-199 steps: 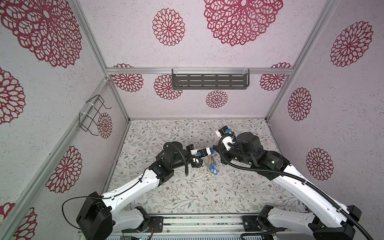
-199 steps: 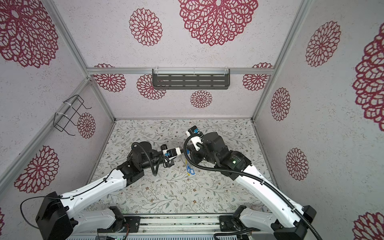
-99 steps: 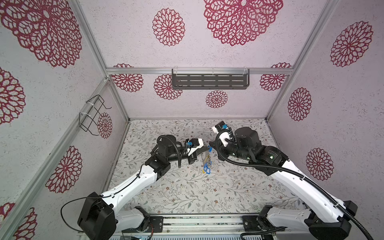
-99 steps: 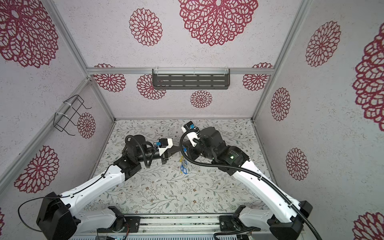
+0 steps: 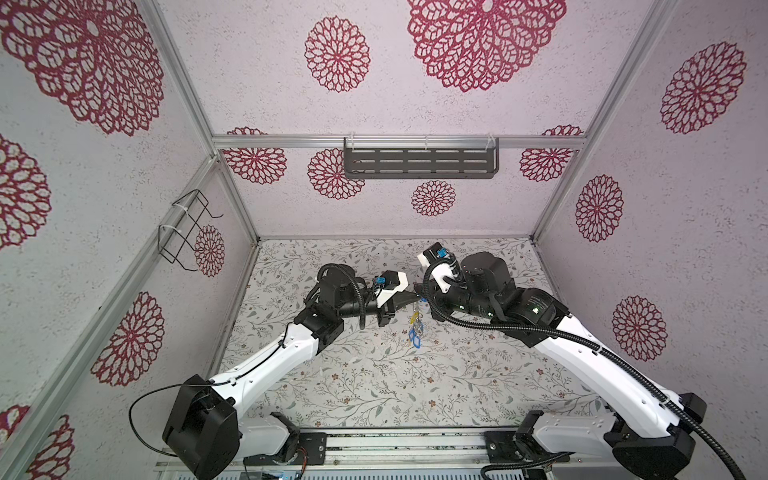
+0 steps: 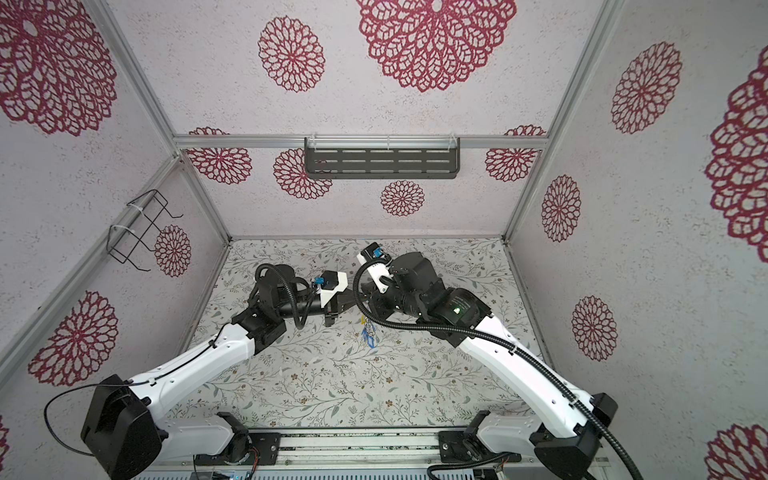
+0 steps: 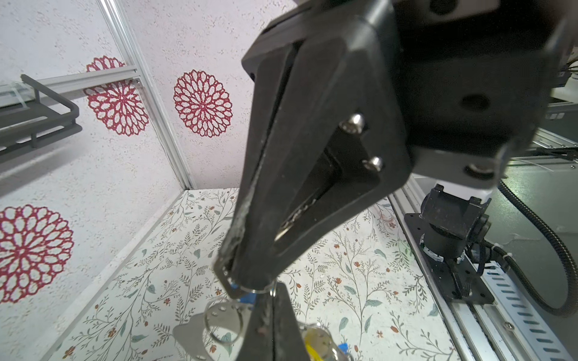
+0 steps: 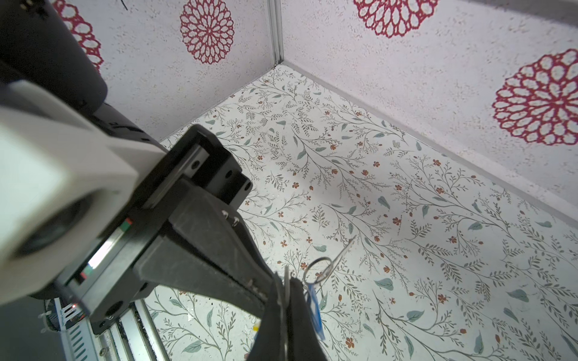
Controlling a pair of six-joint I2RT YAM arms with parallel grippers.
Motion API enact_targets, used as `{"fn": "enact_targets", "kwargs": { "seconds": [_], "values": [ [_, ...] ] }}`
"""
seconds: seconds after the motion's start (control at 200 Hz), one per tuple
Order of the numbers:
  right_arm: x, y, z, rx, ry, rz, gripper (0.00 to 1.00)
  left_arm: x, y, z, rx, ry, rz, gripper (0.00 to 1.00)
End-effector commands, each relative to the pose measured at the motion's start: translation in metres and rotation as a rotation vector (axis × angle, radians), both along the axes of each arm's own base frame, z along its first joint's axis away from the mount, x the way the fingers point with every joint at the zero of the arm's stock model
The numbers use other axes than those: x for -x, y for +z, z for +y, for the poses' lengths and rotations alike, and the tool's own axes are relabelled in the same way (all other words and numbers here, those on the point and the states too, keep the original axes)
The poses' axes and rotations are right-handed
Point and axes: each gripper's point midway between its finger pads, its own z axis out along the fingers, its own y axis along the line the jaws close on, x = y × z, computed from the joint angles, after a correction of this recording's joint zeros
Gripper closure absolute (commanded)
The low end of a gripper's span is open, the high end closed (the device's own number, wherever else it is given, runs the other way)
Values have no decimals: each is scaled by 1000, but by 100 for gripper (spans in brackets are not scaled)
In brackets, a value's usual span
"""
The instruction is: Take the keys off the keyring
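Above our floral-patterned tabletop [image 5: 365,374], our black left gripper [image 7: 234,278] and black right gripper [image 8: 285,281] meet, each clamped on the flat grey metal keyring [image 7: 194,331]. The blue and yellow plastic-tagged keys [image 5: 415,336] dangle beneath.

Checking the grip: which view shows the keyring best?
The left wrist view: the keyring shows its flat face, holes visible. The right wrist view shows only what looks like its thin edge; in both top views only the hanging keys show clearly.
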Motion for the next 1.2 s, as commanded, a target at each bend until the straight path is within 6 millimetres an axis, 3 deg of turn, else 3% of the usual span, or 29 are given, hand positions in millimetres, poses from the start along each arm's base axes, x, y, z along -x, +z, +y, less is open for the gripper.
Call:
{"fn": "enact_targets", "kwargs": {
  "seconds": [0.0, 0.22, 0.465, 0.611, 0.816, 1.196],
  "values": [
    [9, 80, 32, -229, 102, -170, 100, 20, -2, -9, 34, -101, 34, 100],
    [10, 76, 36, -220, 101, -186, 100, 16, 19, -5, 152, -81, 34, 100],
    [-6, 58, 4, -153, -44, -258, 100, 17, 41, 6, 362, -105, 65, 100],
    [-12, 52, -5, -158, -20, -239, 100, 17, 46, 4, 413, -147, 94, 100],
    [-12, 57, 1, -209, 112, -201, 100, 7, 42, -1, 398, -125, 151, 100],
    [1, 61, 37, -275, 329, -143, 100, 4, 37, -12, 363, -136, 182, 100]
  ]
}}
